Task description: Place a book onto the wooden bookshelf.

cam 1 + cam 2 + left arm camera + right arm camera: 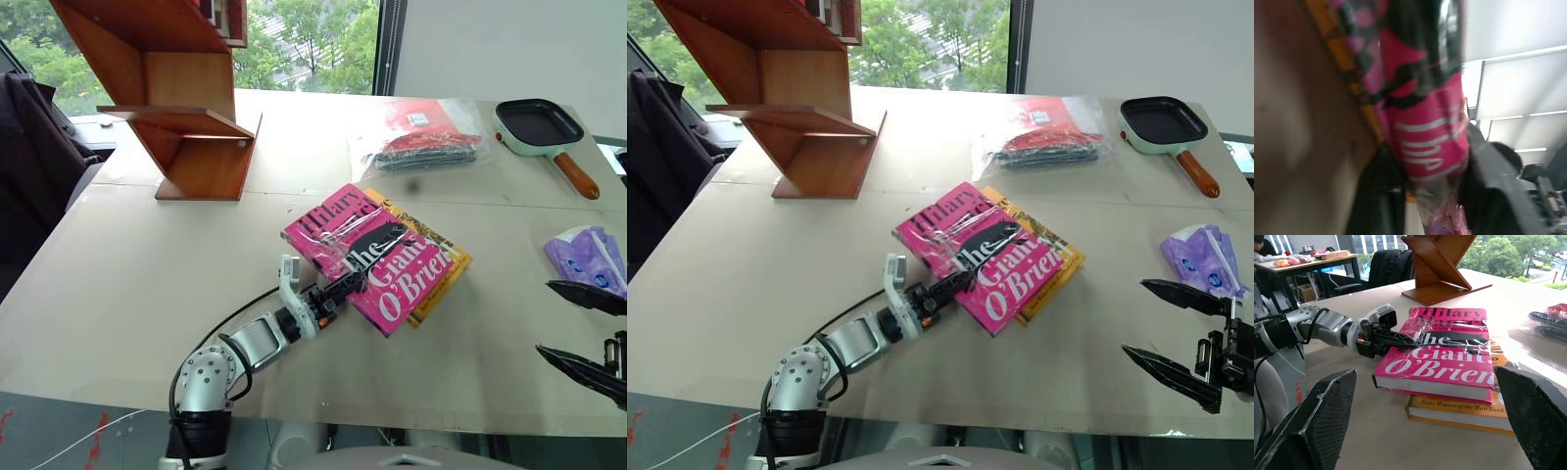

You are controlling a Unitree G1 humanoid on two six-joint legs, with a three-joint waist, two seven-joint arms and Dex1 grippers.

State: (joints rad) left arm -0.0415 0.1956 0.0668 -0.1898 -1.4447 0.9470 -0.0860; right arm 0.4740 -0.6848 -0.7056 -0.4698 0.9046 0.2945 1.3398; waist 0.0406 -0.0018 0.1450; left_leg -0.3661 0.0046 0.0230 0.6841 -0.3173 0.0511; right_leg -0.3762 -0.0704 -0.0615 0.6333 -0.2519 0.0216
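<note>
The left gripper (348, 284) has its fingers pressed together on the near edge of the book (377, 250), one finger lying over the glossy cover and the other under it, as the left wrist view shows. The book lies at the centre of the table (147, 294), stacked on a yellow book (441, 274) that projects at its 3 o'clock side. The shelf (186, 127) stands well apart at 11 o'clock from the book.

Judged step: securing the grip before the lift.

1. Confirm that you pinch the pink book alone. The yellow book touches it from below; if the lower finger catches both, the stack is likely to drag.
2. Lift slowly. The grip sits at one edge, so the far end will probably sag and pivot.
3. Expect slip. The cover looks glossy and carries a loose, wrinkled clear film, which may slide under the finger.
4. Carry toward 11 o'clock and match the book to the slanted boards of the shelf.

The right gripper (1176, 338) hovers at 4 o'clock from the book, fingers spread wide, holding nothing. Its pads (1308, 426) look coarse and grainy.

Materials: the book is a thick rectangular hardcover with pale page edges. The shelf is smooth reddish-brown wood with angular supports. The table surface is matt beige.
</note>
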